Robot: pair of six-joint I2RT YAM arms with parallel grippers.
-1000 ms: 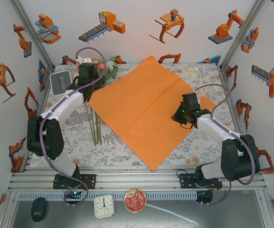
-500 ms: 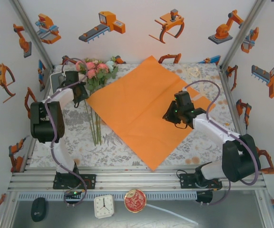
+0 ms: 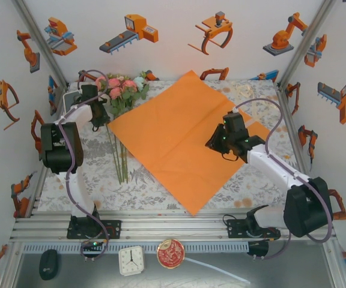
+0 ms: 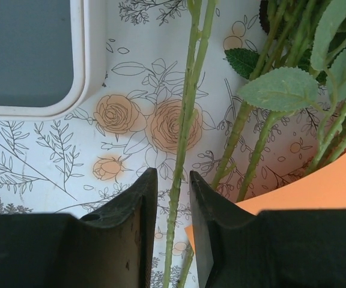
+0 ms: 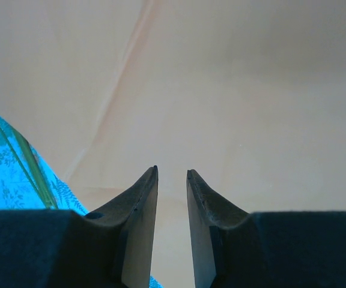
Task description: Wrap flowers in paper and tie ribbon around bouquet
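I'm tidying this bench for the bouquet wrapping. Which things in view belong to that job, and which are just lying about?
For the job:
flowers
orange paper

Lying about:
white-framed grey panel
clock
red round tin
black mouse

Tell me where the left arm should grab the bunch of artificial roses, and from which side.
Probably best: grip the bare green stems below the leaves, coming down from above with the jaws across them. The roses lie flat on the tablecloth, stems running toward the near edge; the blooms are bulky and the orange paper borders their right side. The left gripper straddles one stem.
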